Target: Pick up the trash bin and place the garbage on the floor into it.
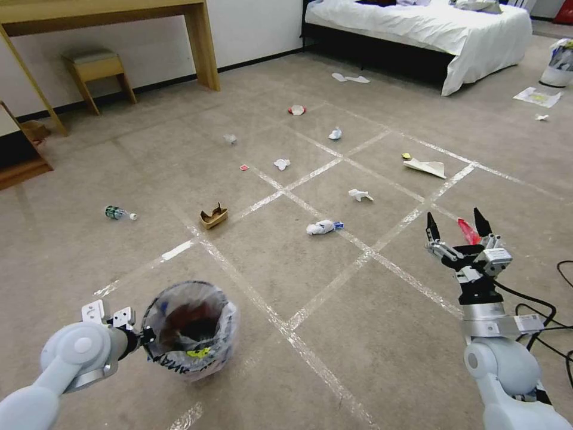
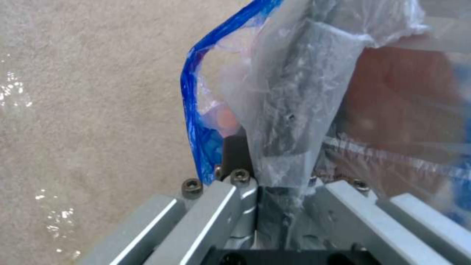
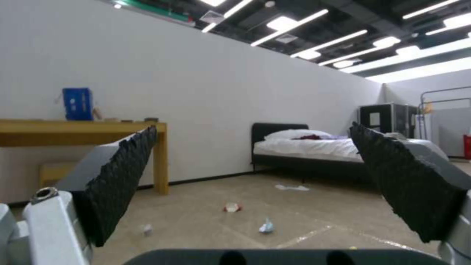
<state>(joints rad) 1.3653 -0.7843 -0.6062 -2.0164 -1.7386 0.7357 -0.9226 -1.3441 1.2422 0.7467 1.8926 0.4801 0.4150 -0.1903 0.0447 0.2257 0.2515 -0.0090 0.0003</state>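
Note:
The trash bin [image 1: 191, 329], round with a red inside and a crinkled clear bag printed in black, hangs at the lower left over the floor [image 1: 280, 263]. My left gripper [image 1: 141, 338] is shut on its near rim. The left wrist view has the fingers [image 2: 230, 206] pinching the bag-covered rim [image 2: 289, 121]. My right gripper [image 1: 455, 224] is raised at the right, open and holding nothing; its dark fingertips [image 3: 123, 176] stand wide apart. Garbage lies scattered ahead: a bluish wad [image 1: 324, 227], a white tissue [image 1: 360, 194], a torn cardboard box [image 1: 213, 216], a small bottle [image 1: 116, 212] and a paper sheet [image 1: 425, 167].
More litter lies farther off, including a crushed red-white bowl [image 1: 296, 110] and tissues [image 1: 335, 134]. A wooden desk [image 1: 197, 36] and stool [image 1: 95, 68] stand at the back left, a bed [image 1: 430, 30] at the back right, beside a white bin [image 1: 558, 63]. Black cables [image 1: 546, 319] trail at the right.

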